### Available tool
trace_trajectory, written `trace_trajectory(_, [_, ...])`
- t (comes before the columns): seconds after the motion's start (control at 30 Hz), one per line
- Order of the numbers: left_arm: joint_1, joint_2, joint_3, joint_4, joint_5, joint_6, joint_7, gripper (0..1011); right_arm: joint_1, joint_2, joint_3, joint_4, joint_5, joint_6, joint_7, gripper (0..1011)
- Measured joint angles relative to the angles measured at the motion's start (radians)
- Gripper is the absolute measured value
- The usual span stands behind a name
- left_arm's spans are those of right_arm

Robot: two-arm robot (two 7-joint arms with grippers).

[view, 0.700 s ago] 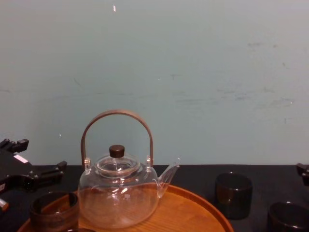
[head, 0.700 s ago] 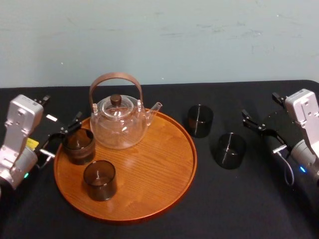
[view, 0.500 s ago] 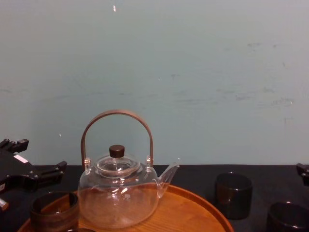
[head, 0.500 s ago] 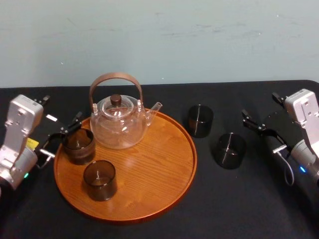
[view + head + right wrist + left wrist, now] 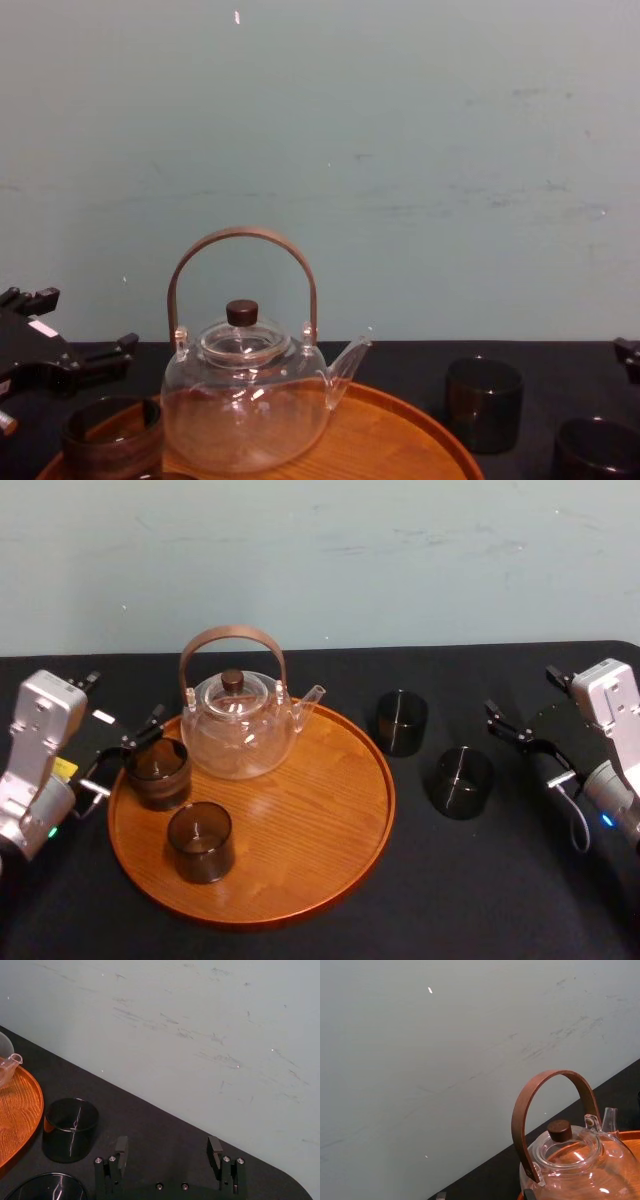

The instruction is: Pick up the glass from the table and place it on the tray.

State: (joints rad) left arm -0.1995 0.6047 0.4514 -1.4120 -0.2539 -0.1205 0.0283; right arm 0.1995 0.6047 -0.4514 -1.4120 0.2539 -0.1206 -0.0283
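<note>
On desk point(image 5: 480, 880) right of tray point(image 5: 300, 825): near glass point(image 5: 462, 782) upright, far glass point(image 5: 402, 722) behind it. Open, empty right hand point(image 5: 522, 746) sits further right of tray, nearest to near glass, which lies tray-side of it. Open left hand point(image 5: 122, 757) at tray's left rim.

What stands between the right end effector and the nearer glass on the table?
Nothing visible. Only bare table lies between the open right end effector and that glass. The second glass stands farther off, closer to the tray, not on that line.
</note>
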Motion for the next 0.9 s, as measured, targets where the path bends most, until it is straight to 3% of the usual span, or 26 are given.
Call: trace_trajectory(0.9, [0.0,0.0,0.0,0.0,0.0,0.0,0.0,1001,-0.005,-0.005,0.01,0.0,-0.002,0.0,0.002,1007])
